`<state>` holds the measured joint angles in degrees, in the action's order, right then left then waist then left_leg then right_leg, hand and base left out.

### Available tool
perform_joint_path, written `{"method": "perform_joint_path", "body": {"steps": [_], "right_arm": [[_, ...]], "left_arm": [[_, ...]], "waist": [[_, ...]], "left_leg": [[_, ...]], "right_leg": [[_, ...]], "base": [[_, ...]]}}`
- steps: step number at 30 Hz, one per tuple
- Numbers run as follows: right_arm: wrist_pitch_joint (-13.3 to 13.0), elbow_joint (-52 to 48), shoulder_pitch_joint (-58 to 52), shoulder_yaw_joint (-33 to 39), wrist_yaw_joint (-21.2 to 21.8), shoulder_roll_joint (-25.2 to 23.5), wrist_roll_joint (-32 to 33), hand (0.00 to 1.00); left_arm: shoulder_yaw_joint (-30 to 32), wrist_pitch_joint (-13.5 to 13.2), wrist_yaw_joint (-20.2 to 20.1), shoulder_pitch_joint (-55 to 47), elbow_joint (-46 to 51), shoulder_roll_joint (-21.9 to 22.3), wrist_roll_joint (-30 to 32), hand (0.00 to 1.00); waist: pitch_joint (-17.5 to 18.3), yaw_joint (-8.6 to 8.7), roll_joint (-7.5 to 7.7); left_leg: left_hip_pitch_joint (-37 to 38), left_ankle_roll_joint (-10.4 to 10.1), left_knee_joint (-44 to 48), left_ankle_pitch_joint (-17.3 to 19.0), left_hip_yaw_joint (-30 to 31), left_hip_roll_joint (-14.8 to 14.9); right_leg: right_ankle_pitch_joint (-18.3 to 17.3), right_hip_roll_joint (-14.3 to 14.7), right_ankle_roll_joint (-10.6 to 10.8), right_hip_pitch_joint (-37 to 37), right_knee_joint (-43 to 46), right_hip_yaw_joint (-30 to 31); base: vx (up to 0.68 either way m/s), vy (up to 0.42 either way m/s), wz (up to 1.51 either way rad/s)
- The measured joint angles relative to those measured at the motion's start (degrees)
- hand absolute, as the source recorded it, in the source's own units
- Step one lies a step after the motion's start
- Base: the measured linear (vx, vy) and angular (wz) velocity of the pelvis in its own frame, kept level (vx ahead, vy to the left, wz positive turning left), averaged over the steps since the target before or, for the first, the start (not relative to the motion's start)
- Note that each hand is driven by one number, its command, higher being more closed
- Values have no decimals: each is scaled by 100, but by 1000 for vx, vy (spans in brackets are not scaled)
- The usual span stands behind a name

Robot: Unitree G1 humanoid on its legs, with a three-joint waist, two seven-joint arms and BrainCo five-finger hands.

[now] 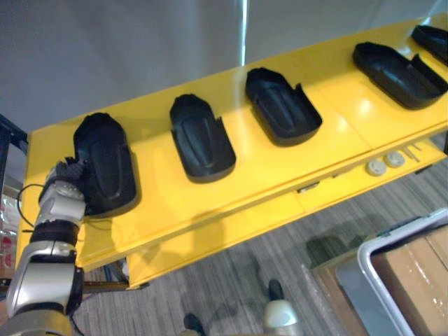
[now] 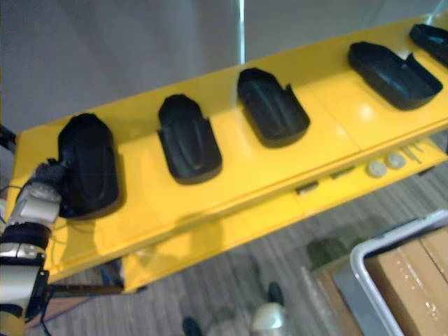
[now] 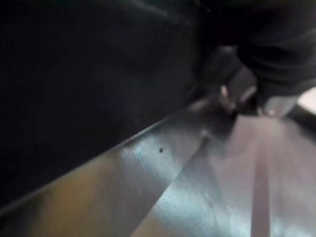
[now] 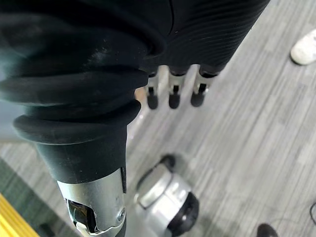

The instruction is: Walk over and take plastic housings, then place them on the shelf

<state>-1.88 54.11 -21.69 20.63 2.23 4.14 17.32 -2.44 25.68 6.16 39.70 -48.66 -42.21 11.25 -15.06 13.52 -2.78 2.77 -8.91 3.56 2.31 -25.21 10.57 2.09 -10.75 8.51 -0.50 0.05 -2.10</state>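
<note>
The leftmost housing (image 1: 108, 164) lay on the yellow shelf (image 1: 259, 182), at its left end, hollow side up. The left hand (image 1: 66, 183) was against its near left edge. Whether that hand was gripping the edge or only resting on it could not be told, as the housing hid the contact and the left wrist view was dark.

The housing looked like a thin moulded shell. It was probably light and fairly stiff, with a smooth skin that could slip in a loose hold. The raised side wall seemed the best place to take it, pinched over the rim, since the rounded back offered little to catch.

Four more housings sat in a row to the right, well apart: a second (image 1: 201, 140), a third (image 1: 282, 106), a fourth (image 1: 399, 73) and a fifth (image 1: 432, 38) cut off by the frame. Each lay open side up with nothing inside.

Two small discs (image 1: 385, 164) rested on the ledge below the shelf. On the floor at lower right stood a grey bin (image 1: 371, 273) holding what looked like a cardboard box (image 1: 420, 273).

The right hand (image 4: 170, 96) hung over the carpet, relaxed and holding nothing.
</note>
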Motion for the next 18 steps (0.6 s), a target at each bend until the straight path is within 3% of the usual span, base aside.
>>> {"method": "perform_joint_path", "body": {"steps": [7, 18], "right_arm": [[53, -102, 25, -106, 18, 9, -5, 0], [41, -142, 68, -123, 14, 21, -7, 0]], "left_arm": [[228, 84, 165, 156, -30, 0, -192, 0], [433, 288, 633, 327, -52, -6, -410, 0]], "waist": [[-125, 15, -43], [-213, 25, -87]], "left_leg": [[-205, 16, 483, 259, -30, 92], [-214, 25, 504, 275, -23, 92]], "right_leg": [[1, -7, 1, -76, 60, 83], [-1, -10, 1, -77, 76, 84]], "base": [[-16, 10, -6], [0, 0, 0]]}}
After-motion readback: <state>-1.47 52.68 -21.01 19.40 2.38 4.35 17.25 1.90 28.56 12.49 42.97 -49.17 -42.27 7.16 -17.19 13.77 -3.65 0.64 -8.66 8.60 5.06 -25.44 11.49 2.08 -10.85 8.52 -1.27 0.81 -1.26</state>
